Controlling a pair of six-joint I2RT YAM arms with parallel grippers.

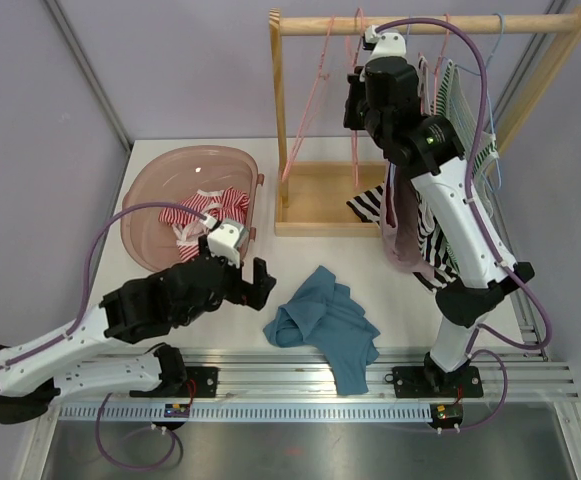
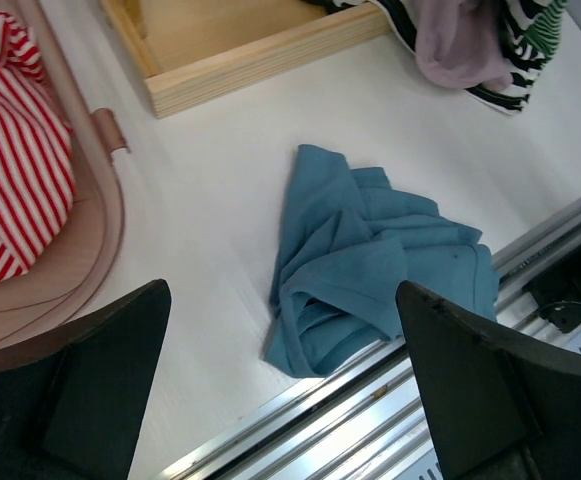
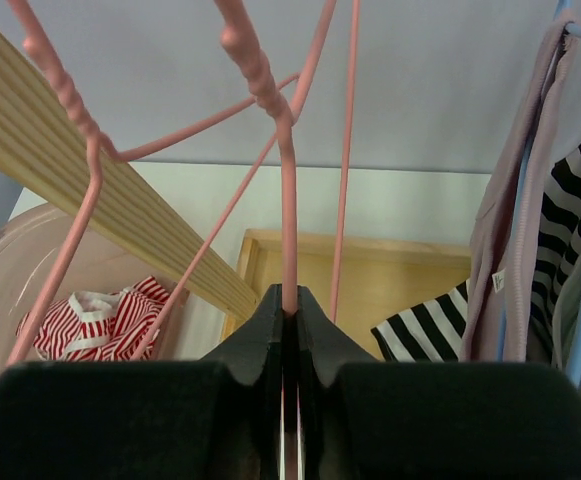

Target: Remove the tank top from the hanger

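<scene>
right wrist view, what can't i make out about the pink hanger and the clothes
pink hanger: everything below the grip is hidden by the shut right pincer.
striped top: cut off by the right edge.
Top external view: the right arm covers the grasp.

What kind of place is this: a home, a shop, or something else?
Most likely a robotics lab bench staged for laundry tasks, not a home. The left arm and right arm are bolted to an aluminium rail, and the props are a small wooden rack, a pink hanger and a pink basin.
</scene>
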